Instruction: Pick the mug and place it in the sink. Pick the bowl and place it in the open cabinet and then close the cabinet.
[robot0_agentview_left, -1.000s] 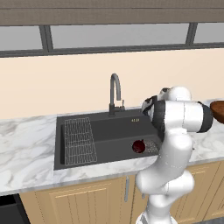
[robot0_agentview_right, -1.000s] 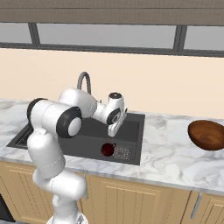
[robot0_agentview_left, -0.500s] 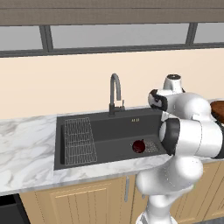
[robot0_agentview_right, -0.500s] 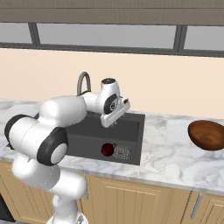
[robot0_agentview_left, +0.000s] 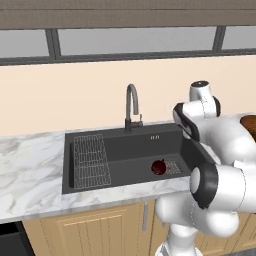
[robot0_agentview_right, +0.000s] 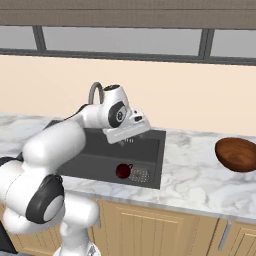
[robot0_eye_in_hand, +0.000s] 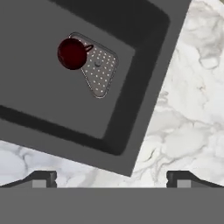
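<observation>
You have one gripper (robot0_eye_in_hand: 112, 177), and in the hand view its two fingertips (robot0_eye_in_hand: 43, 177) stand wide apart with nothing between them, poised over the sink's (robot0_eye_in_hand: 131, 131) right edge where it meets the marble counter (robot0_eye_in_hand: 188, 109). Below it sits one mug (robot0_eye_in_hand: 71, 54): small, round, dark maroon, open side up, with a short handle, resting on the sink floor and overlapping a corner of the single perforated triangular drain (robot0_eye_in_hand: 100, 70). In the left base view you see that mug (robot0_agentview_left: 159, 167) in the near right part of the one dark grey sink (robot0_agentview_left: 120, 145), with one wire rack (robot0_agentview_left: 91, 161) at the left end and one curved faucet (robot0_agentview_left: 131, 106) behind. Well off to the right, one bowl (robot0_agentview_right: 237, 154) lies on the counter (robot0_agentview_right: 190, 175): wide, shallow, reddish brown with a wood-like sheen, far bigger than the mug (robot0_agentview_right: 123, 171). One long window (robot0_agentview_right: 125, 42) runs along the wall behind.
</observation>
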